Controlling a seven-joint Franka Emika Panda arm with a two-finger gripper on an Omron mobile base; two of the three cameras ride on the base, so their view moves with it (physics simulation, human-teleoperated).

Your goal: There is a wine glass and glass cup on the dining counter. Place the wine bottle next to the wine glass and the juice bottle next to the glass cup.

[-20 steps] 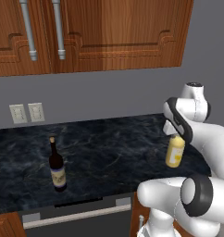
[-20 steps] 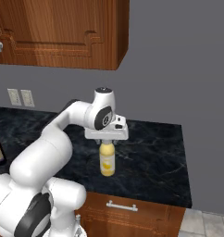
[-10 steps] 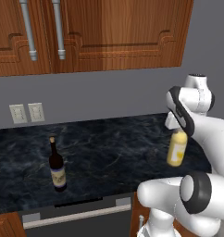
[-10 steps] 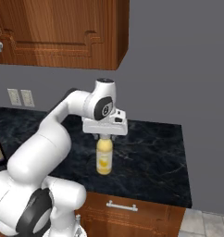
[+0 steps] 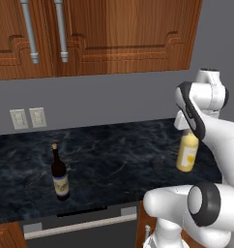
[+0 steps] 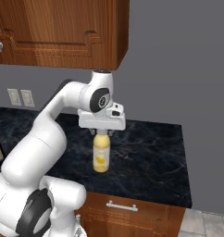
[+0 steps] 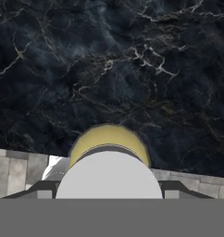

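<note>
- The arm arches up and over, its hand pointing straight down.
- The pincer (image 6: pixel 101 132) grips the juice bottle (image 6: pixel 101 155) by its cap, lifted just above the black desk (image 6: pixel 146 152).
- The wine bottle (image 5: pixel 59 173) stands upright, well apart.

Arm reaching forward, bending at elbow, wrist pointing straight down; gripper (image 6: pixel 101 132) clamping juice bottle (image 6: pixel 101 155) by cap, holding it upright.

Yellow juice bottle (image 6: pixel 101 156) with pale cream cap, dark wine bottle (image 5: pixel 59 176) with cream label, black white-veined worktop (image 5: pixel 114 160), reddish-brown cabinets (image 5: pixel 104 34).
</note>
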